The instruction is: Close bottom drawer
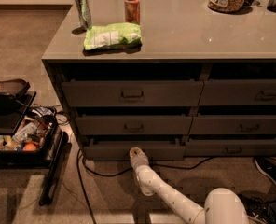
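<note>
The bottom drawer (110, 150) is the lowest, low-fronted dark grey drawer of the left cabinet stack. Its front stands slightly proud of the cabinet, with a dark gap above it. My gripper (136, 152) is at the end of the white arm, which reaches in from the lower right. It sits against the middle of the drawer front, where the handle would be. The handle itself is hidden behind the gripper.
Two taller drawers (131, 94) sit above, and a second stack (240, 125) is to the right. A black cable (100, 172) runs on the carpet below the drawer. A black bin of items (21, 141) stands at left. Cans (132, 8) and a green bag (112, 35) lie on the countertop.
</note>
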Robot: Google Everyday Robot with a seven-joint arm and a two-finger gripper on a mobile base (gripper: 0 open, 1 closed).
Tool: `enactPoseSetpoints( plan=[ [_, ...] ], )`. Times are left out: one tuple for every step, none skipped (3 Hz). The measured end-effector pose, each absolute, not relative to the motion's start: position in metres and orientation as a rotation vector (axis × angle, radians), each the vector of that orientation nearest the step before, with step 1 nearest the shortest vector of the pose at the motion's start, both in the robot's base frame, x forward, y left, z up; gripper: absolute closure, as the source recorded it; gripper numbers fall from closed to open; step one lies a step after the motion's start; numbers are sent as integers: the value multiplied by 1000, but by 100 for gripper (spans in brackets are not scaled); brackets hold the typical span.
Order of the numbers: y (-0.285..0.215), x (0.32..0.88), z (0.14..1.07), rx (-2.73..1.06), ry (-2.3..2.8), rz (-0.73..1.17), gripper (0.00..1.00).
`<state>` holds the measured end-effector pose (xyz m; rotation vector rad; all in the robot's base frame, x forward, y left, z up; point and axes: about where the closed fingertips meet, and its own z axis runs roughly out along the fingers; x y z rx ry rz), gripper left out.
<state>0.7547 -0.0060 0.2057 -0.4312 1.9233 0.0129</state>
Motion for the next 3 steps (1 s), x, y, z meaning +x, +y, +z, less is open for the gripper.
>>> enactPoseSetpoints(
  plan=[
    [-6,765,210,-399,1891,63,100],
    [-6,765,210,-398,1891,64,100],
    [-6,765,210,-398,1891,64,81]
  ],
)
